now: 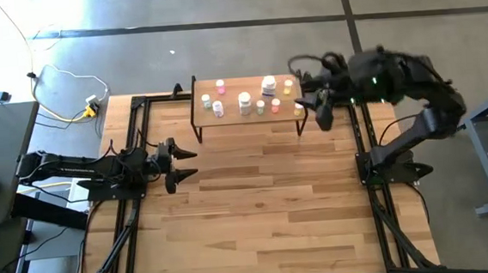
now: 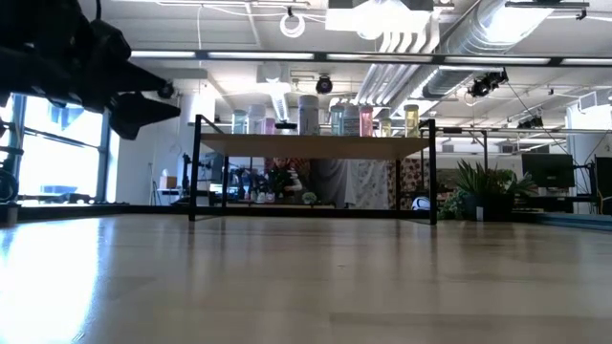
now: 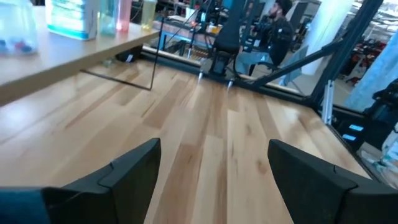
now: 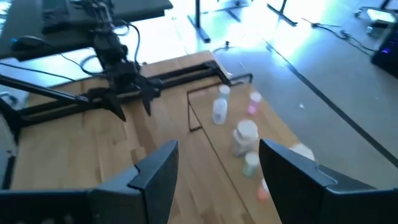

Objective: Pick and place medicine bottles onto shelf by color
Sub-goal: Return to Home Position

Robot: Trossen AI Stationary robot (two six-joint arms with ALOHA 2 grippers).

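Observation:
The shelf, a light wood riser on thin black legs, stands at the table's far side with several small medicine bottles on its top: pink, white, green, yellow and a larger white one. They also show on the shelf in the low view and the right wrist view. My right gripper is open and empty, just off the shelf's right end. My left gripper is open and empty, well above the table's left.
Black frame rails run along the table's left and right sides. The wooden tabletop spreads bare in front of the shelf. A person sits in the room beyond the table.

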